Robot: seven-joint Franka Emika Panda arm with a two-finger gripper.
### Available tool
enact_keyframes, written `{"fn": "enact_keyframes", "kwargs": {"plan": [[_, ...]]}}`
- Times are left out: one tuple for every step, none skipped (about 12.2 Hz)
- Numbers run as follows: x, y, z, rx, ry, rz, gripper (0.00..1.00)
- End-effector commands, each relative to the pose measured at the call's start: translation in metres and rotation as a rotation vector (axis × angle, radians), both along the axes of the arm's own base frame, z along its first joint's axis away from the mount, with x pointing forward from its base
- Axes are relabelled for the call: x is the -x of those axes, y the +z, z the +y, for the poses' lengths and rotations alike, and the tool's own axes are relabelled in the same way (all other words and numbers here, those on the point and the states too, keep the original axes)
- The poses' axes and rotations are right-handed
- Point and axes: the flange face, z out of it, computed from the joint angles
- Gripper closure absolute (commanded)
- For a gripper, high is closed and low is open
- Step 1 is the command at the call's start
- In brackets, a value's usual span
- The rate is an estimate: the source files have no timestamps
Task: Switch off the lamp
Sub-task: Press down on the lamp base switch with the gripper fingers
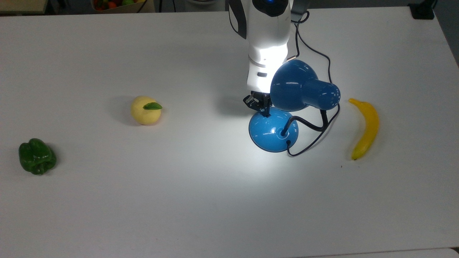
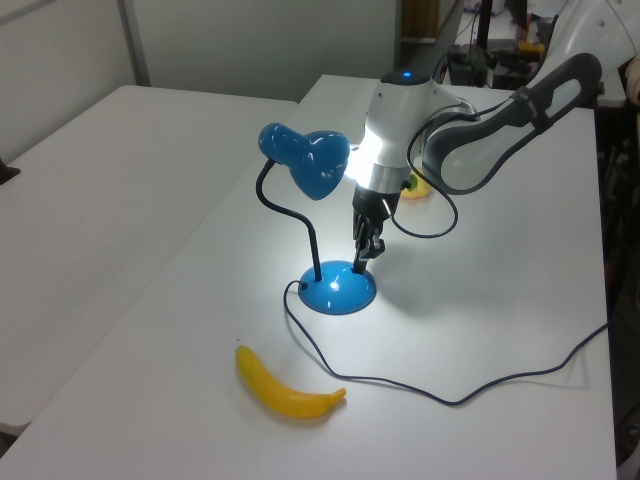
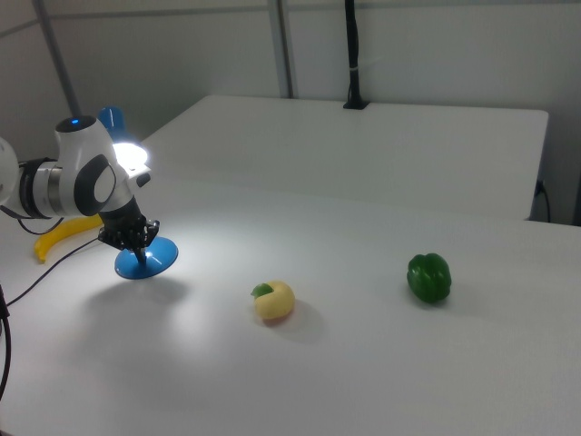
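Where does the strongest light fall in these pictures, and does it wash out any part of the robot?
In the top view, the lamp is lit and casts a bright pool on the table around its base, and the arm's white casing glares. In the left view, the casing beside the shade is overexposed too. In the right view, a bright patch glows behind the arm, above the tool.

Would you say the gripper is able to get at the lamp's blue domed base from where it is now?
Probably yes: the gripper already sits at the upper edge of the glossy blue desk lamp's domed base, beside the shade, which hangs to the top view's right and does not block it.
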Motion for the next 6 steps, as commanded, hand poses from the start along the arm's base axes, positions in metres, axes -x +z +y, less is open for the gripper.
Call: {"fn": "enact_keyframes", "kwargs": {"plan": [[0.01, -0.01, -0.001, 0.013, 0.021, 0.014, 1.0], [0.012, -0.013, -0.002, 0.016, 0.02, 0.022, 1.0], [0.014, -0.016, -0.002, 0.018, 0.02, 0.027, 1.0], [0.015, -0.017, -0.002, 0.02, 0.018, 0.033, 1.0], [0.019, -0.022, -0.002, 0.024, 0.014, 0.046, 1.0], [0.021, -0.025, -0.003, 0.032, 0.009, 0.065, 1.0]]}}
